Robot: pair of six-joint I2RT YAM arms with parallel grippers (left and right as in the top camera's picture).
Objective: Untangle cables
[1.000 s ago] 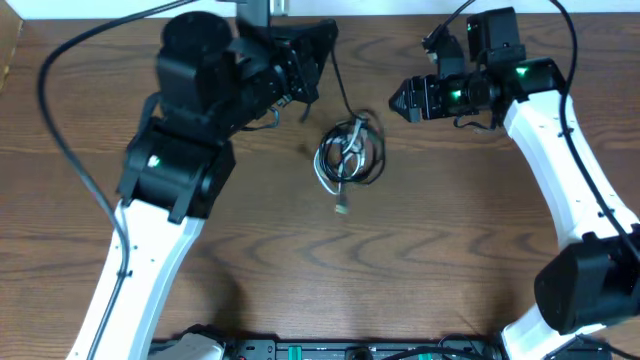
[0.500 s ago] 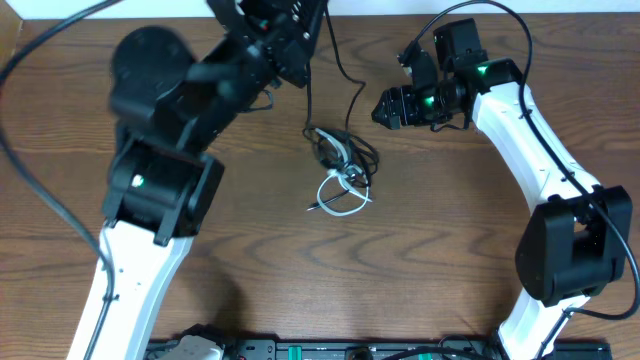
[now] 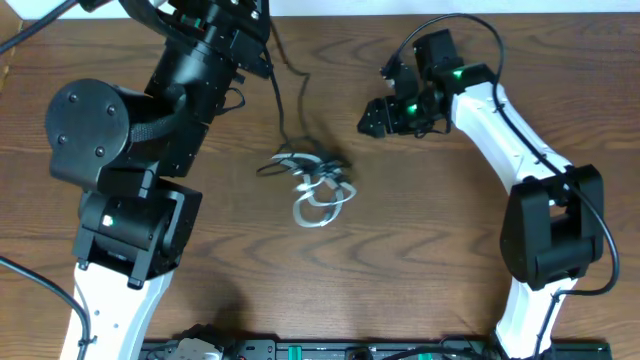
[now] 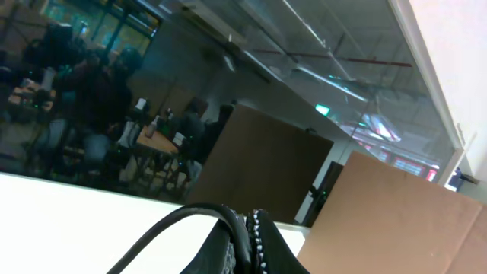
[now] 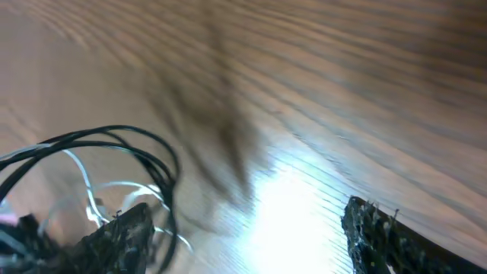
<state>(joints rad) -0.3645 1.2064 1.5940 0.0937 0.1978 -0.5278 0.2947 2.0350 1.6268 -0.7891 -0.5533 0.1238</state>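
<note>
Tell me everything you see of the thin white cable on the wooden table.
The thin white cable looks like smooth flexible plastic cord. It hangs in a few small loops above the middle of the brown wooden table. Its upper part is tangled with the thin black cable. Its plug ends are too small to tell.

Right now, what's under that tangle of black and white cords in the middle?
Only the wooden table, which shows through the loops of the white cable. Where the black cable crosses them, I can't make out which cord lies underneath.
</note>
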